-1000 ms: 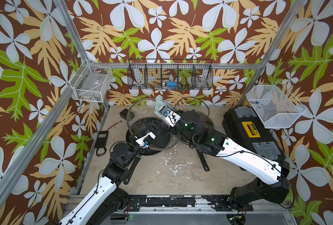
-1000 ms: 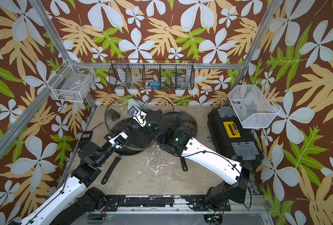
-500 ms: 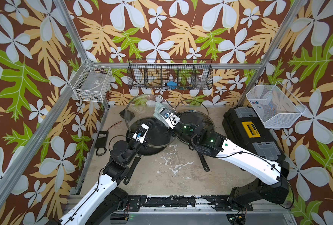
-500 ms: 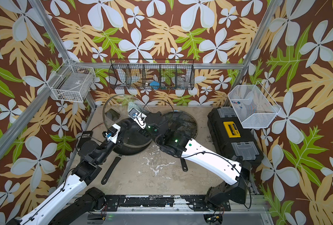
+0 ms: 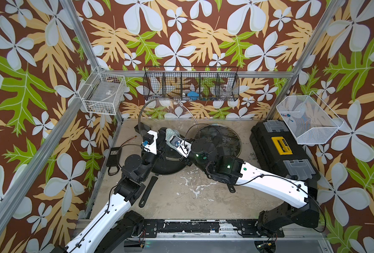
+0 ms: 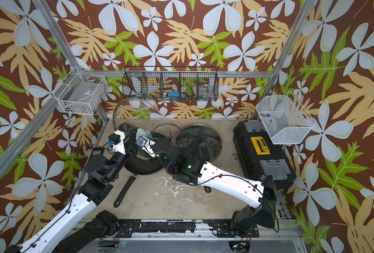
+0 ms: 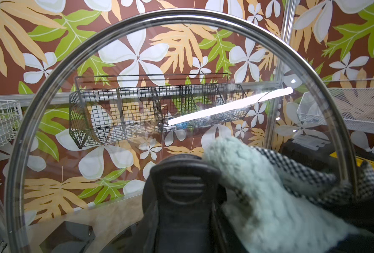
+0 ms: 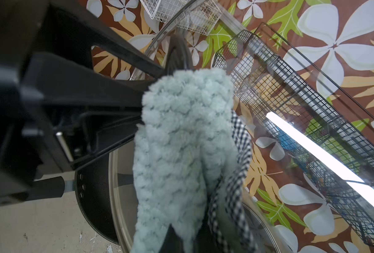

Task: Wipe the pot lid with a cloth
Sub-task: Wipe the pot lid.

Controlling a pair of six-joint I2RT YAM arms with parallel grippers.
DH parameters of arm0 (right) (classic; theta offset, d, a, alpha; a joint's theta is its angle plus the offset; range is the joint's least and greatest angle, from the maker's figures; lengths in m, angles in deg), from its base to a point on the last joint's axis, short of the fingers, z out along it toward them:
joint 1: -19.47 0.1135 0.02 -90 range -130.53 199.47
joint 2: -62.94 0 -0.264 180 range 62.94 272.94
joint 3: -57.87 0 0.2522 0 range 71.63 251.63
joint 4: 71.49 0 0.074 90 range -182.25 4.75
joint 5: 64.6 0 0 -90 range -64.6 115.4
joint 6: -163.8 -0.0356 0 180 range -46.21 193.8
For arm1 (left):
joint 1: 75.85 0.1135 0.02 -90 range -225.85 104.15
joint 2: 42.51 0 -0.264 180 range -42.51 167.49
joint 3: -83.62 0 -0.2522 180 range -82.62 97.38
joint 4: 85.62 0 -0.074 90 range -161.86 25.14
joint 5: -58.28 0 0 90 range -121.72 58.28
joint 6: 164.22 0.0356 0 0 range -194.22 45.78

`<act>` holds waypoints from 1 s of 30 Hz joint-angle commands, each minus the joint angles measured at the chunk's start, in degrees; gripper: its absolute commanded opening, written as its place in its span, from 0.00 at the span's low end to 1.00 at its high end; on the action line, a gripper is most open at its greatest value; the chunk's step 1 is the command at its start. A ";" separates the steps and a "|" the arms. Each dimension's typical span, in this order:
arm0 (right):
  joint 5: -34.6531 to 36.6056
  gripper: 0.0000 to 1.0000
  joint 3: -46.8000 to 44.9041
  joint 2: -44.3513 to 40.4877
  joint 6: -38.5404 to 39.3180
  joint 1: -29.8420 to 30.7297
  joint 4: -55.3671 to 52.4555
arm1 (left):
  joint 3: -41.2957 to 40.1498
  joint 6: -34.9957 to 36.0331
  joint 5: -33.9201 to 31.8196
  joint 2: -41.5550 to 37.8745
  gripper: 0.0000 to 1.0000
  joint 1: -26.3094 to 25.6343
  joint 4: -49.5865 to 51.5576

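Observation:
The pot lid (image 5: 163,114) (image 6: 138,112) is clear glass with a steel rim and stands almost upright over the back left of the table. My left gripper (image 5: 159,142) (image 6: 131,140) (image 7: 184,230) is shut on its black knob (image 7: 182,186) (image 8: 177,54). The cloth (image 5: 171,132) (image 6: 142,132) (image 7: 258,188) (image 8: 181,142) is pale teal and nubby with a black-and-white checked side. My right gripper (image 5: 170,138) (image 6: 141,137) (image 8: 181,243) is shut on the cloth. It presses the cloth against the glass right beside the knob. The cloth hides the right fingertips.
A black frying pan (image 5: 170,166) with a long handle (image 5: 146,192) sits under both grippers. A second glass-lidded pan (image 5: 225,140) lies to the right and a black toolbox (image 5: 282,153) beyond it. Wire baskets (image 5: 190,87) hang on the back wall. A power adapter (image 5: 113,154) lies at the left.
My left gripper has moved back and to the left, raising the lid more upright. The right gripper has stayed at the lid with the cloth.

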 commanded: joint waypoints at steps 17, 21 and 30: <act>3.76 0.00 -1.77 1.47 -0.08 1.16 0.83 | 2.98 -26.06 -2.28 -0.01 0.00 0.06 -8.27; 3.44 0.00 -0.93 2.96 -0.79 2.41 0.05 | 4.06 -31.13 -3.02 0.18 0.00 0.06 -6.35; 8.05 0.00 0.35 -1.30 -0.12 -1.55 0.49 | 3.51 -38.37 -5.13 0.18 0.00 0.06 -6.32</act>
